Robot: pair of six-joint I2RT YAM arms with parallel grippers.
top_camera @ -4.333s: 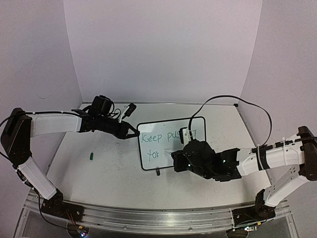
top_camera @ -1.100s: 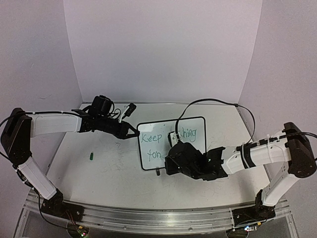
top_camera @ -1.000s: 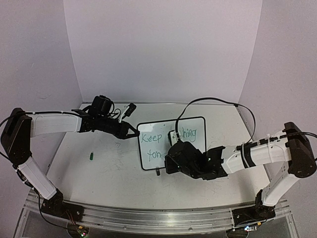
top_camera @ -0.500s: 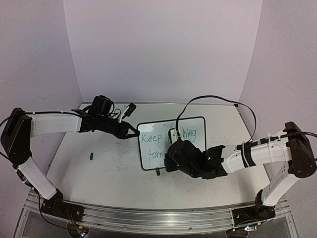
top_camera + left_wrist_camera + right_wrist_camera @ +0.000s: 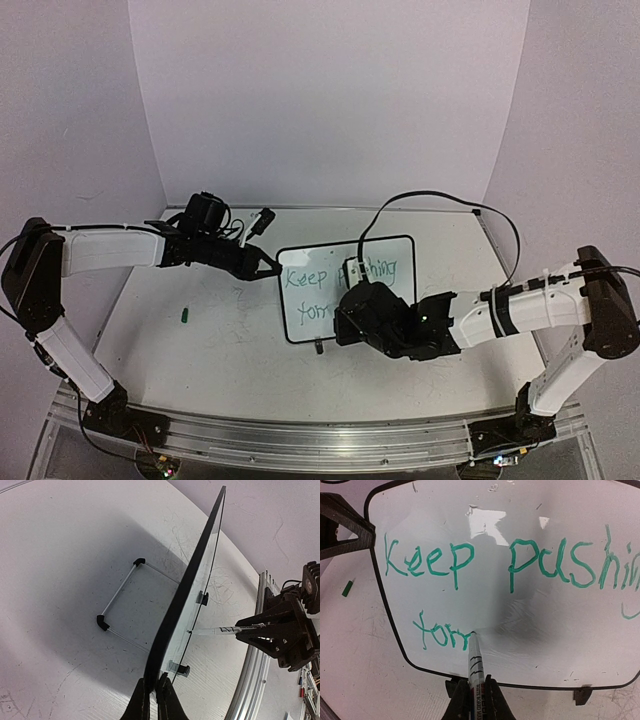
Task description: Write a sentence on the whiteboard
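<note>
Far left on the worktop [image 5: 150, 345], a small green cap [image 5: 185, 315] lies on its own. Next over, the left gripper [image 5: 151, 692] is pressed tight on the left rim of the whiteboard [image 5: 545, 625], which stands propped up mid-worktop. On the board, there's the sentence [image 5: 490, 565] in green: "Keep pushing" on top, and a shorter line beneath beginning "tom". At that line's end the marker [image 5: 474, 657] tip touches the board, and the right gripper [image 5: 475, 697] is pinching the marker's barrel.
</note>
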